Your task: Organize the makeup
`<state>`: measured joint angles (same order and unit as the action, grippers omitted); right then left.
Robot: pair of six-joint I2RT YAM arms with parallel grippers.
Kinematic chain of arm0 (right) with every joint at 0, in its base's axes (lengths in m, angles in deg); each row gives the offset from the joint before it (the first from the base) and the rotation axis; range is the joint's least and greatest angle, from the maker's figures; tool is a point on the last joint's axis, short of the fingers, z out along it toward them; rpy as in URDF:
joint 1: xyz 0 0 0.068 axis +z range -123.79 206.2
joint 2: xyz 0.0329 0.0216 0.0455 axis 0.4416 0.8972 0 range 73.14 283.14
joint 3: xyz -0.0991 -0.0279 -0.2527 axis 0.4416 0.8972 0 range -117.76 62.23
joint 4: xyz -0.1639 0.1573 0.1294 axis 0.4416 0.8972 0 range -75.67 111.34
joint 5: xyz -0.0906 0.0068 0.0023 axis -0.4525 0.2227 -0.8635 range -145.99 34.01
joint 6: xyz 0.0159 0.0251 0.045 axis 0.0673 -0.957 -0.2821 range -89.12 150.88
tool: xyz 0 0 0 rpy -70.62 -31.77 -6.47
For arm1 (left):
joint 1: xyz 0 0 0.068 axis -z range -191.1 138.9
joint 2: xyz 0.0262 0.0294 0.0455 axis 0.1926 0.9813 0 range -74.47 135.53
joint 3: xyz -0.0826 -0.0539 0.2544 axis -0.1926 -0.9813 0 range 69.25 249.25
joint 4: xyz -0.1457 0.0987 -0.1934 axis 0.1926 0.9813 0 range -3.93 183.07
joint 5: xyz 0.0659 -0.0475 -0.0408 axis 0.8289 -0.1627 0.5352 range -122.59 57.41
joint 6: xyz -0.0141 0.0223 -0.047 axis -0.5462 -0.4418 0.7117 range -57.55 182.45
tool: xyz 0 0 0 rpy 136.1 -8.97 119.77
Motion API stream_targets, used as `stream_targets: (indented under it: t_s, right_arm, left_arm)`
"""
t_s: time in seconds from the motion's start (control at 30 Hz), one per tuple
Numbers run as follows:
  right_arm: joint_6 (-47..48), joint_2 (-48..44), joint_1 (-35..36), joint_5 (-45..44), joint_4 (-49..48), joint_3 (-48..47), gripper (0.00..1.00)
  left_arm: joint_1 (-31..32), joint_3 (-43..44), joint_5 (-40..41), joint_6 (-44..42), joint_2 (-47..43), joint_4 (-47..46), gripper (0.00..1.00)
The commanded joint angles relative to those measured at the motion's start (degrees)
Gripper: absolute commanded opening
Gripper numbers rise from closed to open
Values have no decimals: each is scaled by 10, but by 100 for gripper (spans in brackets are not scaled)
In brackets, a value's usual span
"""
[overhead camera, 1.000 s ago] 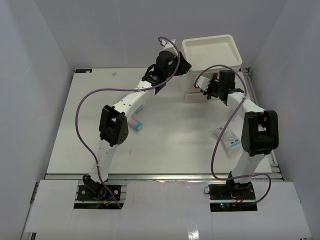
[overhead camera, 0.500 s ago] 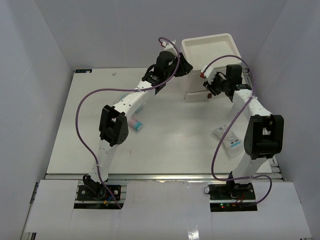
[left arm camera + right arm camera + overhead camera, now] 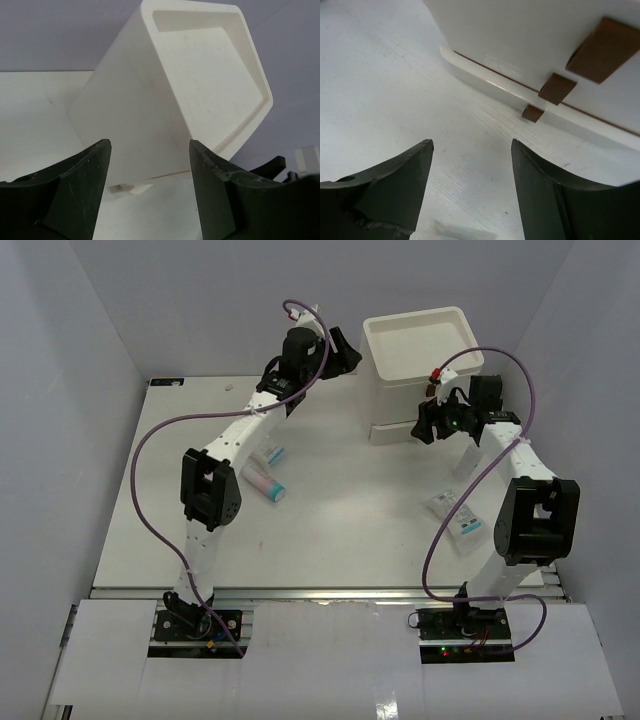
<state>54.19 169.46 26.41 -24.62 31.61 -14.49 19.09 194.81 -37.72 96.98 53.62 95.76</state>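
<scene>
Two spots of makeup to deal with. Finding a tube (image 3: 268, 484), pink with a teal cap, lying on its side on the desk (image 3: 340, 530) left of centre. Finding a few packets (image 3: 457, 519) lying flat near the right edge, just beside the right arm. Also noticing a small piece (image 3: 272, 453) just beyond the tube, half hidden by the left arm and too small to name. Not seeing any sponges or sachets.

Judging the tube as light, fairly stiff and apt to roll. Probably best pinching it across the body near the middle, not at the cap. Judging the packets as light, thin, limp and slick, hugging the desk. Likely needing a pinch at a free edge or corner, one at a time, or risking a slide out of the grip.

Finding the box (image 3: 420, 360) at the far side, well apart from both spots, with the lowest drawer (image 3: 485, 80) sticking out a little and brown handles (image 3: 557, 88) stacked down the front. Holding the left pincer (image 3: 148, 150) beside the box's left wall, spread wide and gripping nothing. Pointing the right pincer (image 3: 471, 147) at the handles, low over the desk, likewise gaping and empty.
</scene>
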Motion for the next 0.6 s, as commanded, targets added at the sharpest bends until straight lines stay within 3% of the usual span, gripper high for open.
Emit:
stream_targets:
  t_s: [0.0,0.2,0.3,0.57]
  right_arm:
    - [-72,24,-15,-34,-14,14,72]
    - [-148,44,-16,-112,-94,42,73]
    - [-161,66,-16,-132,-125,46,73]
    - [-227,111,-15,-147,-251,66,72]
  left_arm:
    - [-8,-83,-2,-36,-169,-21,75]
    - [-16,-431,11,-48,-369,-118,80]
    - [-20,-566,22,-41,-460,-136,82]
    - [-27,-762,43,42,-608,-131,82]
